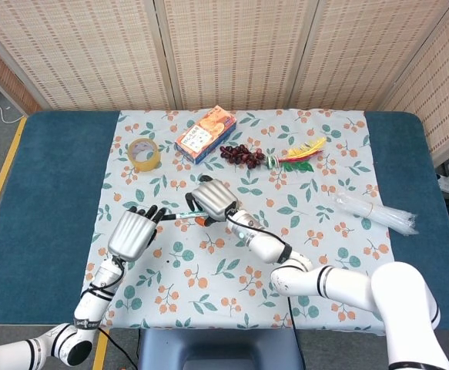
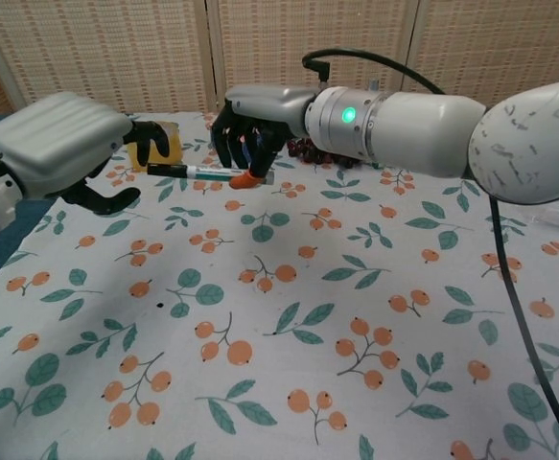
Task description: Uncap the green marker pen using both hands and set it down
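The right hand (image 2: pixel 250 134) has its dark fingers (image 2: pixel 223 144) curled down around the marker (image 2: pixel 207 173), holding it level above the cloth (image 2: pixel 289 316) with the black cap end pointing at the left hand (image 2: pixel 63 149). How far the fingers wrap under the barrel is hidden by the hand's own shell in both views. The left hand's fingers (image 2: pixel 150 144) are spread and curved, thumb below, and the cap tip sits just at them; whether they touch it I cannot tell.

From the head view the marker (image 1: pixel 179 213) shows plainly between the two hands, its colours clear to make out, and the right hand (image 1: pixel 214 199) covers only part of it. The left hand (image 1: pixel 132 231) shows only its back there.

The chest view shows the white barrel with green print and an orange bit under the right fingers. The tape roll (image 1: pixel 144 154) lies beyond the marker, nearly hidden behind the left hand in the chest view. The box (image 1: pixel 205 135) and grapes (image 1: pixel 242 155) beyond the marker and a clear wrapper (image 1: pixel 374 211) well right of it are plain only from the head view.
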